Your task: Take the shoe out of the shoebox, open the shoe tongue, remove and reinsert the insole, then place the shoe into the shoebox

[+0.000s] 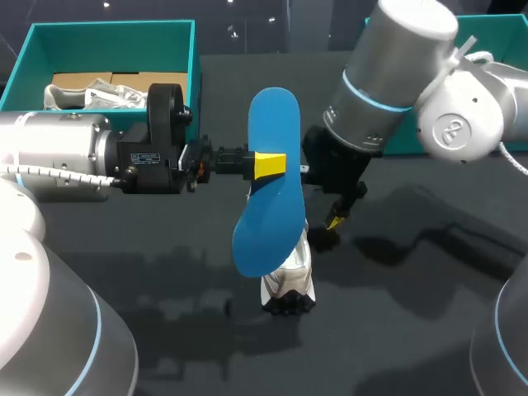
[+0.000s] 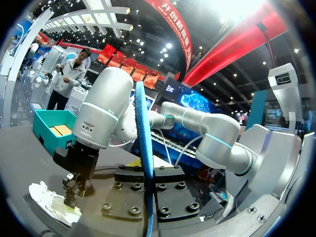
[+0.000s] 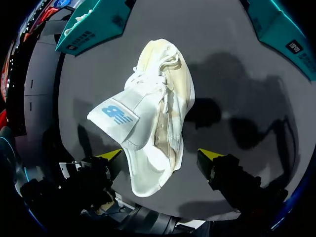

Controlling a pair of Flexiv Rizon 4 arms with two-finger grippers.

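My left gripper (image 1: 269,165) is shut on a blue insole (image 1: 266,186) and holds it upright above the table's middle. In the left wrist view the insole (image 2: 144,148) shows edge-on between the fingers. Below it on the dark table lies a white shoe (image 1: 289,280). My right gripper (image 1: 332,224) hangs just over the shoe. In the right wrist view the right gripper (image 3: 160,155) is open, with its yellow tips on either side of one end of the shoe (image 3: 153,118), and neither tip touches it. From the left wrist, the right gripper (image 2: 73,190) hovers over the shoe (image 2: 49,200).
A teal shoebox (image 1: 195,58) with paper and a light item inside stands at the back left. A second teal box (image 1: 495,25) sits at the back right, partly behind my right arm.
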